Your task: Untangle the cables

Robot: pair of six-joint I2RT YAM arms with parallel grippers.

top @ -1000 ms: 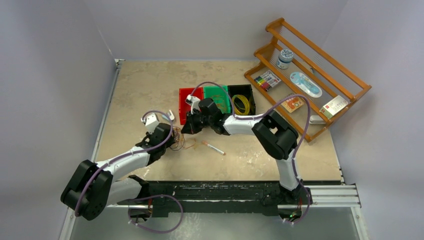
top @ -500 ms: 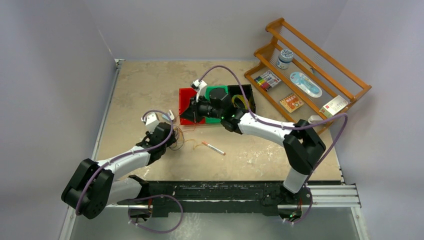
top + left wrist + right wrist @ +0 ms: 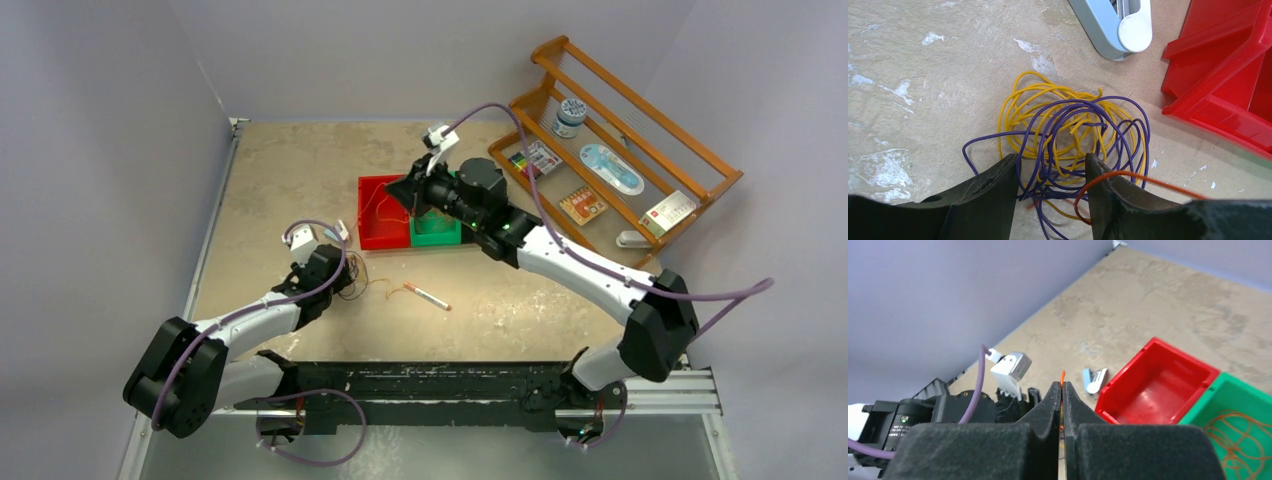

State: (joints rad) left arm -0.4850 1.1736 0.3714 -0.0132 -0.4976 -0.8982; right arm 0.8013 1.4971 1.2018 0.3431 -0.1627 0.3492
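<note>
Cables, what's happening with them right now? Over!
Right gripper shut on orange cable, held high. Left gripper open astride purple-yellow tangle. Red bin close beside tangle.

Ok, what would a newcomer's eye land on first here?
The tangle of yellow and purple cables on the table, with the open left tool straddling it. Next, the right tool raised over the red bin, shut on a single orange strand. The wooden rack stands at the table's far right.

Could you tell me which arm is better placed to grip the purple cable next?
Left: the left gripper, open, straddles the purple cable; the right gripper is shut on the orange cable.
</note>
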